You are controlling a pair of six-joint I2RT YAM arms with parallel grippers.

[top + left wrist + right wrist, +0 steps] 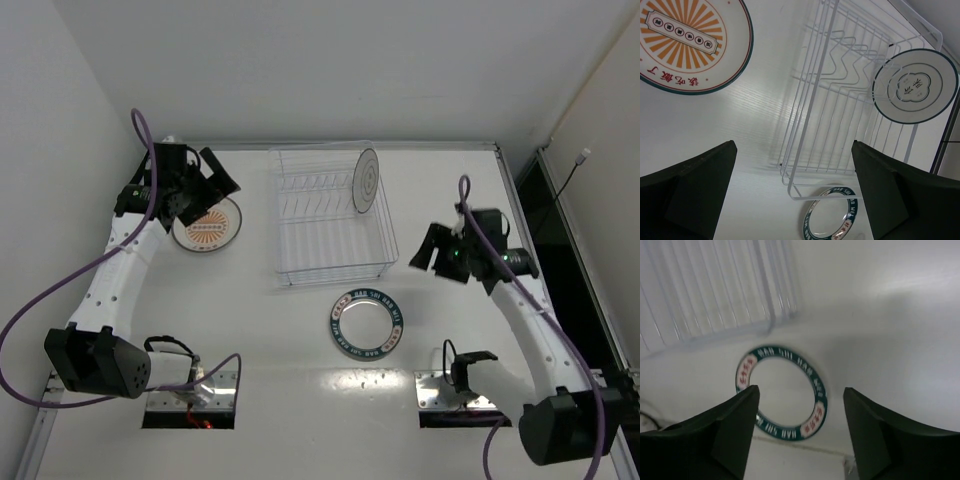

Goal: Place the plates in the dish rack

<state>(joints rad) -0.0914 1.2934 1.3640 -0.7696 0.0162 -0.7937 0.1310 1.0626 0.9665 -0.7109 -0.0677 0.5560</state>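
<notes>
The white worktop (300,420) carries a see-through wire dish rack (335,272) near its far middle. Two arms reach in from the near edge, one on each side of the rack.

One plate with thin dark rings (366,180) stands upright on edge between the tines at the rack's right end. The plate with the orange sunburst (208,228) lies flat on the worktop left of the rack. The dark lettered plate (368,326) lies flat just in front of it.

The left gripper (794,150) hangs over the sunburst plate, jaws spread wide and holding nothing. The right gripper (801,392) hovers to the right of the rack, jaws apart and empty.
</notes>
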